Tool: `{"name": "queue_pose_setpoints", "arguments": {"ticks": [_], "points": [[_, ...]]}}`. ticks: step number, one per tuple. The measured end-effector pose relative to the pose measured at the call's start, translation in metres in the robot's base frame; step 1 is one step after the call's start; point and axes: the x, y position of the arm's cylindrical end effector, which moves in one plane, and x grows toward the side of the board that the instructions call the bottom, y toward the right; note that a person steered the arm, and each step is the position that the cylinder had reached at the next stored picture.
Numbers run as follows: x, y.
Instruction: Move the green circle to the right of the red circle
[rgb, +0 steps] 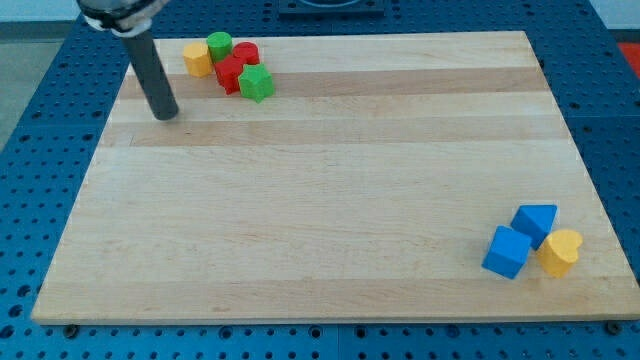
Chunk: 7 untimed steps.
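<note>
The green circle (219, 45) stands near the board's top edge at the view's upper left. The red circle (246, 54) is just to its right, touching or nearly touching it. A yellow block (197, 59) sits left of the green circle. A red block (230, 74) lies below the two circles, and a green block (256, 84) sits to its lower right. My tip (166, 113) rests on the board to the lower left of this cluster, apart from every block.
A blue cube (507, 251), a blue block (535, 223) and a yellow heart-shaped block (560, 251) cluster at the view's lower right. The wooden board (330, 190) lies on a blue perforated table.
</note>
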Motion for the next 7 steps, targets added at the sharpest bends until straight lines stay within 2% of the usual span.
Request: {"name": "queue_pose_setpoints", "arguments": {"ticks": [2, 4, 7], "points": [[-0.064, -0.021], [-0.118, 0.003], [-0.129, 0.091]]}}
